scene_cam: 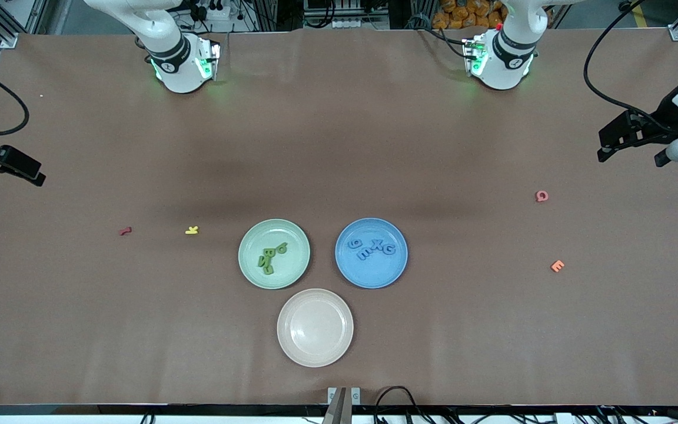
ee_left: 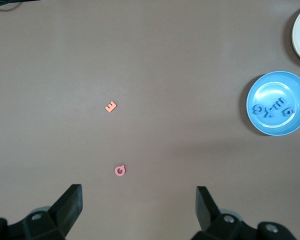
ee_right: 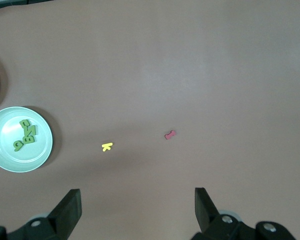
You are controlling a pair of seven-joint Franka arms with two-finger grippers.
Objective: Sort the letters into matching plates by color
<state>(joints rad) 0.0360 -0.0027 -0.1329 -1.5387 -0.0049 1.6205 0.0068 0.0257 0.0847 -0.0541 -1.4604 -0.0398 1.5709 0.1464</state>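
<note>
Letters, small chunky foam shapes, are already sorted: the 4 dark green letters [scene_cam: 270, 259] lie bunched in the pale mint green round plastic plate [scene_cam: 299, 237], and the 4 blue letters [scene_cam: 371, 248] lie in the medium blue round plastic plate [scene_cam: 395, 275] beside it, toward the left arm's end of the worktop [scene_cam: 339, 147]. By this layout the task looks finished; I see no green or blue shape outside its plate.

From either tool the plates lie toward the middle of the worktop, well apart from both. The left tool [ee_left: 139, 207] hangs over the worktop's left-arm end, released, its 2 fingers [ee_left: 70, 204] spread wide and empty, looking down on a pink foam letter [scene_cam: 542, 196] and an orange foam letter [scene_cam: 557, 266]. The right tool [ee_right: 137, 209] hangs over the right-arm end, likewise released and empty, above a red foam letter [scene_cam: 125, 231] and a yellow foam letter [scene_cam: 192, 230]. Both arms are drawn out to the worktop's ends and appear to wait.

Nearer the front camera than both plates sits a beige-cream round plate [scene_cam: 283, 338], holding nothing. Neither arm is clearly closer to its plate; no further pick seems called for.
</note>
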